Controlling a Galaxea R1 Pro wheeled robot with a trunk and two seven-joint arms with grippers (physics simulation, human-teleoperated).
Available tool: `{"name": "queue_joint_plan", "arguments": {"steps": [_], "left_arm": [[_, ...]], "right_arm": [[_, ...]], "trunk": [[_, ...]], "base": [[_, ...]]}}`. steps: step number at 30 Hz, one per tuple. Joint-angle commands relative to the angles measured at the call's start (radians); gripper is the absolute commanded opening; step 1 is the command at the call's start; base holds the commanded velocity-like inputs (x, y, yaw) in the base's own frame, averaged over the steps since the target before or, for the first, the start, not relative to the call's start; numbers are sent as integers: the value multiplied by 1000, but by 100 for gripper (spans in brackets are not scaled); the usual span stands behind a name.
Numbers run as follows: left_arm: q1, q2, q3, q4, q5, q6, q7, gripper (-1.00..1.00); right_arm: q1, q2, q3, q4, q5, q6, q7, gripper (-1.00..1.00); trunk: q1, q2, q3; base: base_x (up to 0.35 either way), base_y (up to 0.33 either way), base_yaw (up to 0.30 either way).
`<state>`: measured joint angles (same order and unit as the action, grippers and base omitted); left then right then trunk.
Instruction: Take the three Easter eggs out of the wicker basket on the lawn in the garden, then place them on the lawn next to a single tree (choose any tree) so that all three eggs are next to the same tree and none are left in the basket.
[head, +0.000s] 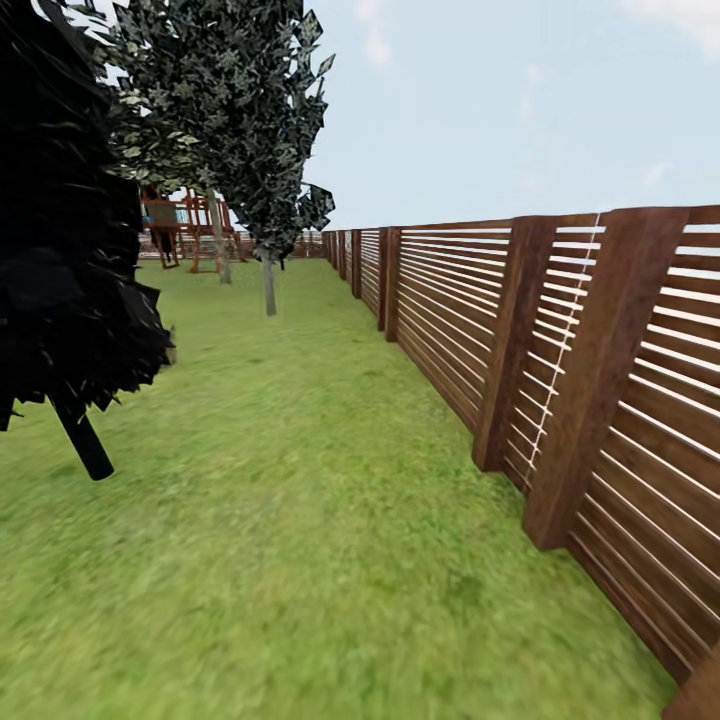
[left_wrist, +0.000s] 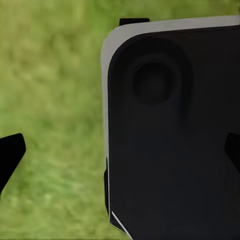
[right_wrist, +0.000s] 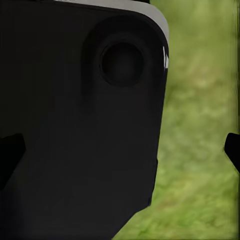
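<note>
Lawn: green, mottled grass spread from the near edge to the far end of the garden; it also showed blurred under both wrist cameras.
Sky: pale blue with thin cloud, above the fence.
Fence: brown horizontal slats between thick posts, running along the right from near to far, then across the far end.
Black tree: a very dark mass at the near left, on a slanted black trunk.
Tree: slim pale trunk under a dark, whitish-speckled crown, far and left of centre, standing on the grass clear of the fence.
Playset: reddish wood, far left, partly behind the trunks.
Robot body: a black panel with a grey rim, close in front of both wrist cameras.
Left gripper: dark fingertips sat at opposite edges of the wrist view, spread wide, gripping nothing.
Right gripper: fingertips likewise far apart, released.
</note>
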<state>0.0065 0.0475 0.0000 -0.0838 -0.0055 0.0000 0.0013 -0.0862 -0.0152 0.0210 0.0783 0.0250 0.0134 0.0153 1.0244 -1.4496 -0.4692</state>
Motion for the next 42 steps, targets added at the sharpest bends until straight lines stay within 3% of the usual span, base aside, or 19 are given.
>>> {"name": "queue_joint_plan", "arguments": {"steps": [1, 16, 28, 42], "left_arm": [[0, 0, 0, -2, -1, 0, 0, 100], [0, 0, 0, -2, 1, 0, 0, 100], [0, 0, 0, -2, 1, 0, 0, 100], [0, 0, 0, -2, 2, 0, 0, 100]], "right_arm": [[-1, 0, 2, 2, 3, 2, 2, 100], [-1, 0, 1, 1, 3, 1, 2, 100], [-1, -1, 1, 1, 3, 1, 0, 100], [-1, -2, 2, 1, 4, 0, 0, 100]], "trunk": [[1, 0, -1], [1, 0, -1], [1, 0, -1], [1, 0, -1]], "base": [[330, -101, 0], [330, -101, 1], [330, -101, 185], [330, -101, 12]]}}
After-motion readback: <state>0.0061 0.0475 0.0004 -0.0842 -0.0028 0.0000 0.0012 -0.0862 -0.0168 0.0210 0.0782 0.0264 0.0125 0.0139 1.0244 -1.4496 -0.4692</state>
